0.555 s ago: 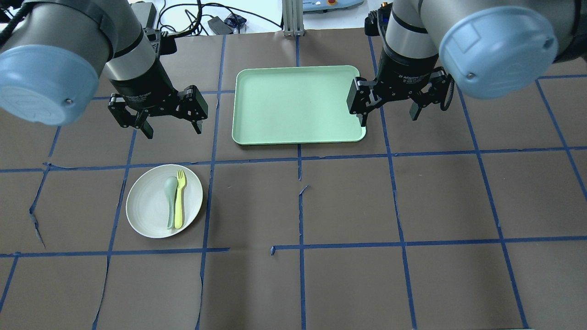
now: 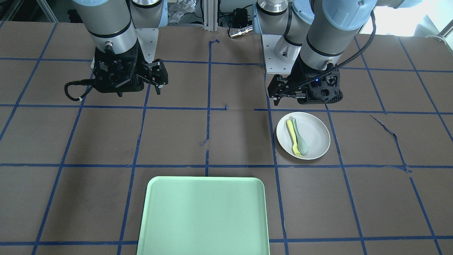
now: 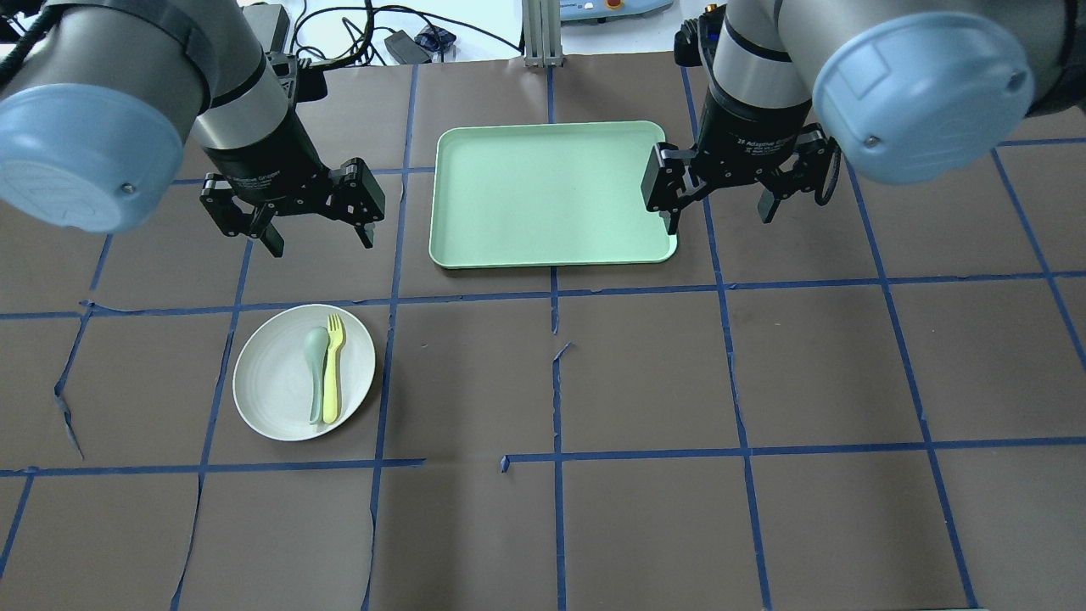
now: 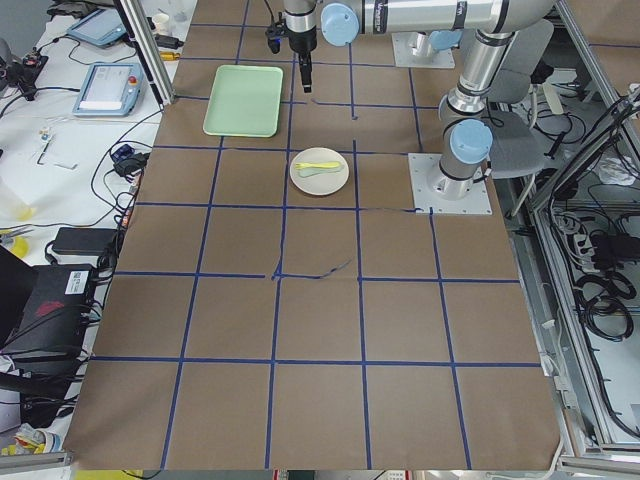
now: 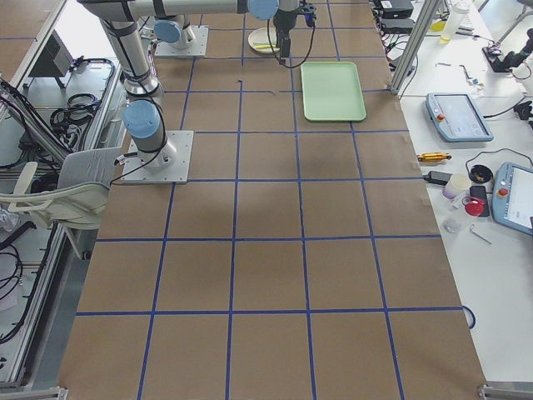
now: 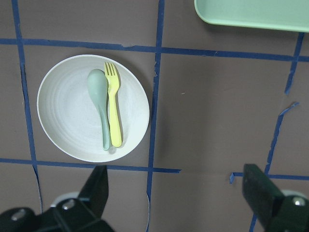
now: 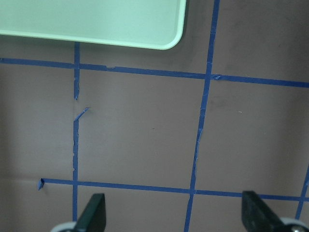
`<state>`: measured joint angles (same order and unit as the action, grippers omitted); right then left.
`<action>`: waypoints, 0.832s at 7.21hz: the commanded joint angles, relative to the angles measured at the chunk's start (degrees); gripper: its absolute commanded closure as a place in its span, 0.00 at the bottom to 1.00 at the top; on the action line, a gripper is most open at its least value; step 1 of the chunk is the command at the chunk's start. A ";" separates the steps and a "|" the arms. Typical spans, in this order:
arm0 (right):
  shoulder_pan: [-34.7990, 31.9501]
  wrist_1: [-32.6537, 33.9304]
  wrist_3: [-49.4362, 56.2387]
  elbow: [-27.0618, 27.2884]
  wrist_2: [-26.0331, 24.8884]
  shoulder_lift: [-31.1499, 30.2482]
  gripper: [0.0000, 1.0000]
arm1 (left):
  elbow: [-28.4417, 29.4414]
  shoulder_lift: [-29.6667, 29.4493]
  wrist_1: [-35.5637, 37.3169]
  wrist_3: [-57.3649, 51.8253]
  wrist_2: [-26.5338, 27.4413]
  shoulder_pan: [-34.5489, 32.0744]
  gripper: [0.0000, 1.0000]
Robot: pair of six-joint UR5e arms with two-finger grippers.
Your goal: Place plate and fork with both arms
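pick-up not yet begun: left tool and right tool hang wide open, empty, above the counter; one plate near the left tool carries one fork touching one spoon, well apart from one tray; next, likely descent onto plate and fork.

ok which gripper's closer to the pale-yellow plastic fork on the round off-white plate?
Left. The left gripper hangs open close by the pale-yellow fork and its off-white plate; the right gripper, also open, hangs far off over the table's opposite half.
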<state>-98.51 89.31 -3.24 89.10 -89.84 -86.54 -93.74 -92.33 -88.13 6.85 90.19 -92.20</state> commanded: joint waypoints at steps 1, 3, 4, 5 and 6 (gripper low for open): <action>-0.02 -0.02 -0.01 -0.06 0.02 0.31 0.00 | -0.22 -0.83 0.06 0.00 0.07 0.00 0.00; -0.02 0.07 -0.01 -0.15 0.02 0.49 0.00 | -0.31 -0.57 0.15 0.18 0.16 0.00 0.00; -0.02 0.07 -0.01 0.02 -0.07 0.58 0.00 | -0.31 -0.22 0.06 0.35 0.25 0.00 0.00; -0.02 -0.10 -0.01 0.11 -0.07 0.58 0.00 | -0.31 0.04 -0.03 0.36 0.25 0.00 0.00; -0.02 0.24 0.08 0.28 -0.07 0.58 0.00 | -0.05 0.13 0.06 0.18 0.07 0.00 0.00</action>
<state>-98.53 89.35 -3.23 89.21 -89.90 -85.98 -93.98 -92.40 -88.09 7.14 90.38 -92.20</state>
